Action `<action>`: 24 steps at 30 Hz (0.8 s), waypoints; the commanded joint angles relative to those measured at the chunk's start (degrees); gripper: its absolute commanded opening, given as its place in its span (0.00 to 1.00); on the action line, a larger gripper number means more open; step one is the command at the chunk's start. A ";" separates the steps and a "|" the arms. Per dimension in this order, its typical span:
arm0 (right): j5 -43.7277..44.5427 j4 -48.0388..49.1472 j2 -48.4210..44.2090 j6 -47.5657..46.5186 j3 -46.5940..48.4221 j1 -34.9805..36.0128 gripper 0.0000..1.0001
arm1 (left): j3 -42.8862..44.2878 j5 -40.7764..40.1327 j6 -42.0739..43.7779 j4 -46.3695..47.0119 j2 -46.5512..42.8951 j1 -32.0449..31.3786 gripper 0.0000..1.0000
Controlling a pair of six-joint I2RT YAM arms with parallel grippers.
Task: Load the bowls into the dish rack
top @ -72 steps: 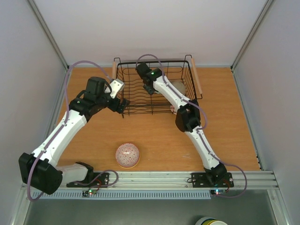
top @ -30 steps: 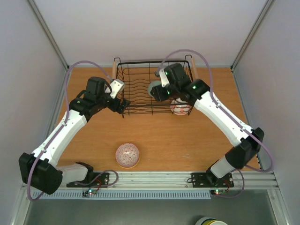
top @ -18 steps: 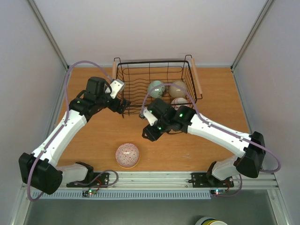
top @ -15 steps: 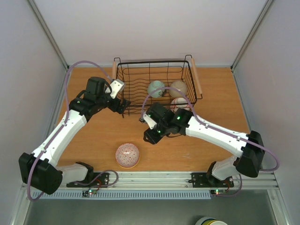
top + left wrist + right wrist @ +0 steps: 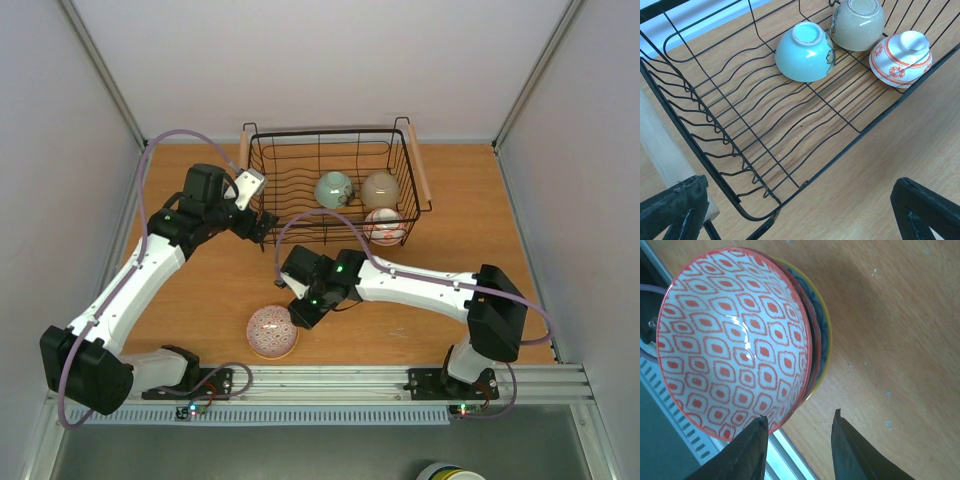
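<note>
Now my right tool [image 5: 797,442] hangs open, empty, beside the red-patterned bowl [image 5: 735,340] nested in a blue bowl [image 5: 821,337]. Left tool [image 5: 800,210] gapes empty at the dish rack [image 5: 416,165].

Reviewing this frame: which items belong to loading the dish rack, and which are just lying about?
Part of the job:
- dish rack
- pale green bowl, beige bowl and red-and-white bowl, all inside it
- red-patterned bowl nested in a blue bowl on the table, beside the right gripper

Lying about:
- round white-and-yellow object past the table's near edge, too cropped to name
</note>
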 commanded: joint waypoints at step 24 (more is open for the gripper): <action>2.59 1.95 7.12 2.22 4.47 1.22 0.07 | -0.10 0.29 -0.47 1.20 -1.40 0.31 0.99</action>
